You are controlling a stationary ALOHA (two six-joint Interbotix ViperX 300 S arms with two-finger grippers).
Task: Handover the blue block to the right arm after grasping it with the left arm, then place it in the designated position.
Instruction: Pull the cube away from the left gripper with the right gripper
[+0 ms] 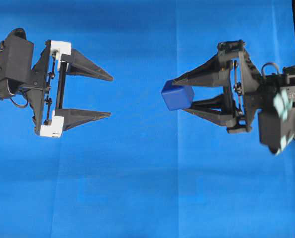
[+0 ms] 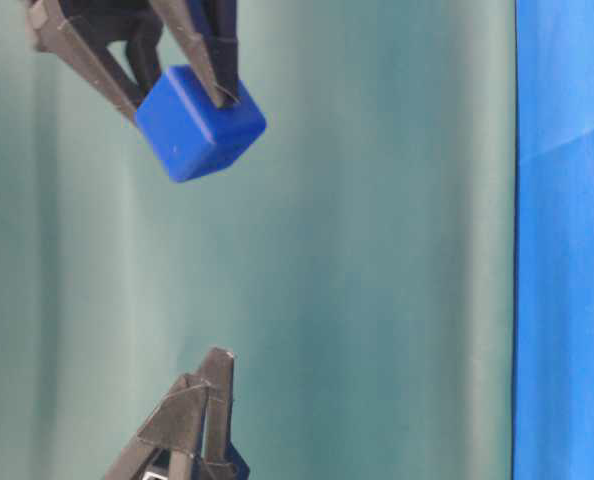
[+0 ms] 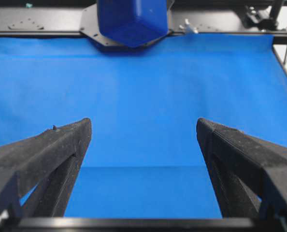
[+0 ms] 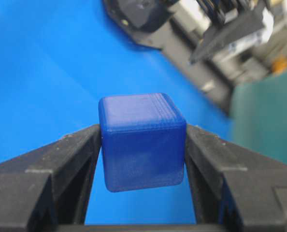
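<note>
Blue cloth [image 1: 137,188] spread under two facing arms, nothing between them.
The left gripper [image 1: 110,95], fingers spread wide, holds nothing near the cloth's left edge; the right gripper [image 1: 180,94] pinches the blue block [image 1: 177,96] aloft toward the right edge.

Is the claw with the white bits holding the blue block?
No. The left gripper is wide open and empty, while the blue block sits pinched in the right gripper.
</note>
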